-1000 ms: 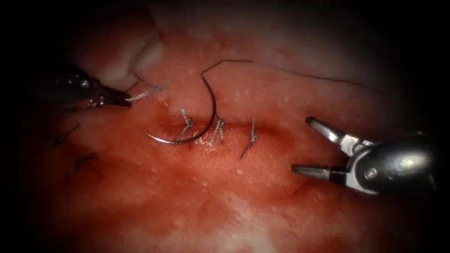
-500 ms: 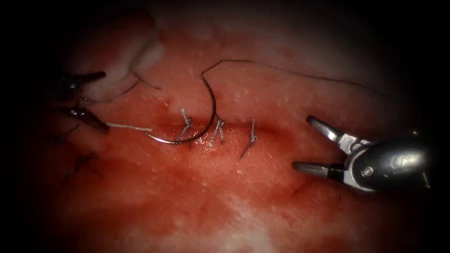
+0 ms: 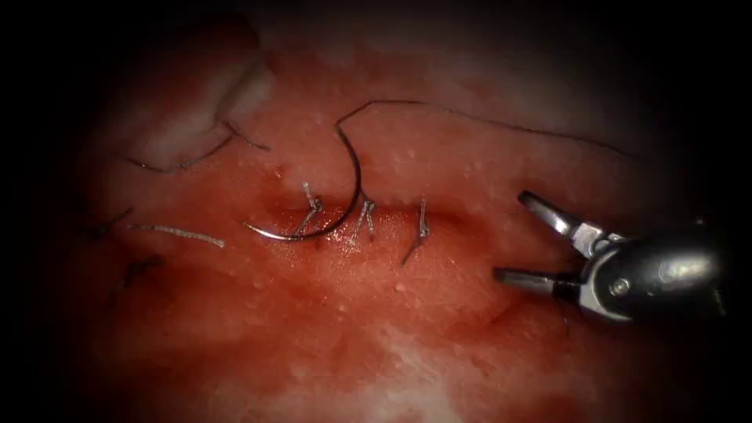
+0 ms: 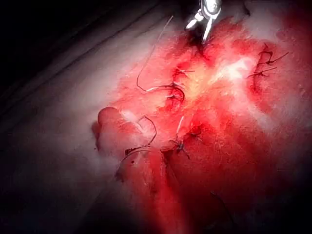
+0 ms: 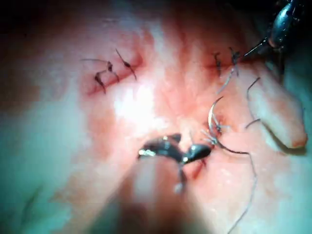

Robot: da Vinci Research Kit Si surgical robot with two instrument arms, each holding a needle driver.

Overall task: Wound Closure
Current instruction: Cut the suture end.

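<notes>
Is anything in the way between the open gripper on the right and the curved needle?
Mostly bare tissue. In the endoscope view the right gripper is open, holds nothing, and sits right of the needle, which lies loose across the cut. The knotted stitches stand between them on the cut; nothing else does.

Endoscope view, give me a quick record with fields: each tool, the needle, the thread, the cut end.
right tool: jaws open, holding nothing, right of the stitches
left tool: seen in the right wrist view, jaw state unclear
needle: lying free across the cut, held by neither tool
thread: trails from the needle's rear toward the right
cut end of thread: loose on the tissue, left of the needle
</notes>
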